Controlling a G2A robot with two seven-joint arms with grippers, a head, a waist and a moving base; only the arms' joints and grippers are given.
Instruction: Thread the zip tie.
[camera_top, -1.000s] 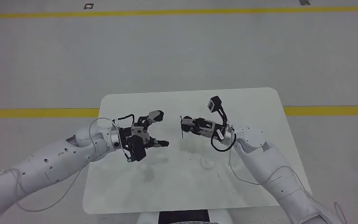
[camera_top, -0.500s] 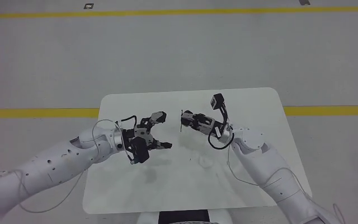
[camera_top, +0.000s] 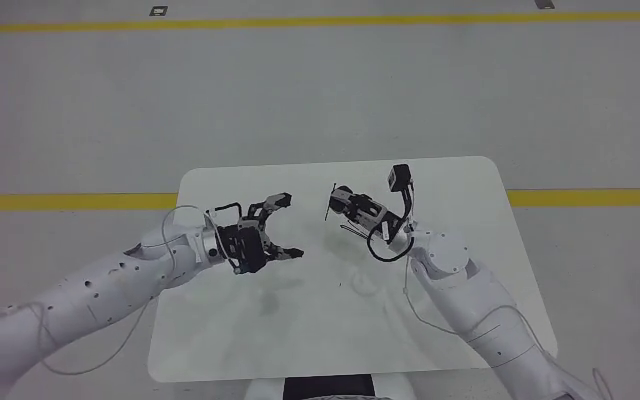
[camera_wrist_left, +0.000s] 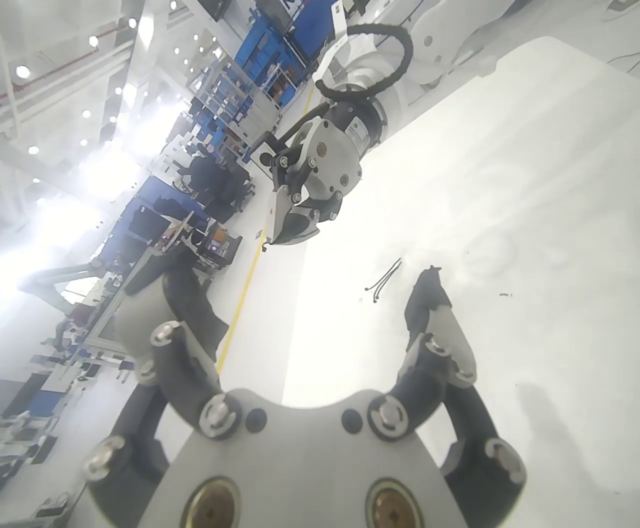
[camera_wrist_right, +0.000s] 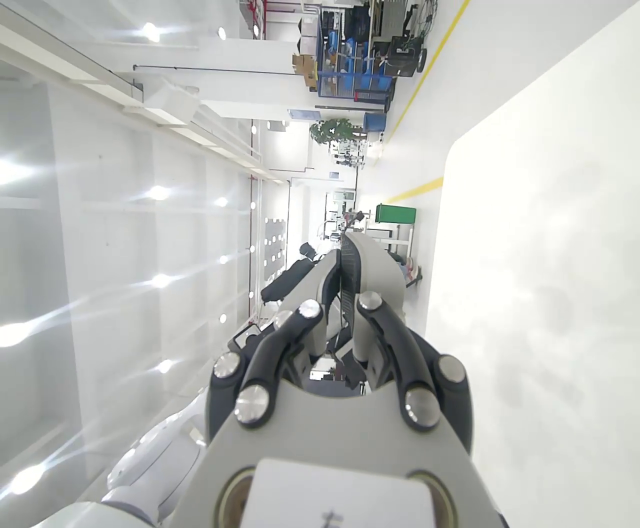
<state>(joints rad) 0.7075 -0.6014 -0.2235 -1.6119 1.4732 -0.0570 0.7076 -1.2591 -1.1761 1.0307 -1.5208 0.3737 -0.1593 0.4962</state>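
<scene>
At right end effector (camera_top: 337, 199) tips, pinched zip tie (camera_top: 329, 209), long axis crosswise.

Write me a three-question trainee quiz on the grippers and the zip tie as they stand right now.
1. True or false: the left gripper is shut.
2. What holds the zip tie? A. the left gripper. B. the right gripper. C. neither.
3. Fill in: the two grippers are ___ (touching / apart).

Key: 1. False, its fingers are spread wide with nothing between them. 2. B, shut on it, with the tie sticking out past the fingertips. 3. Apart, facing each other across a gap.
</scene>
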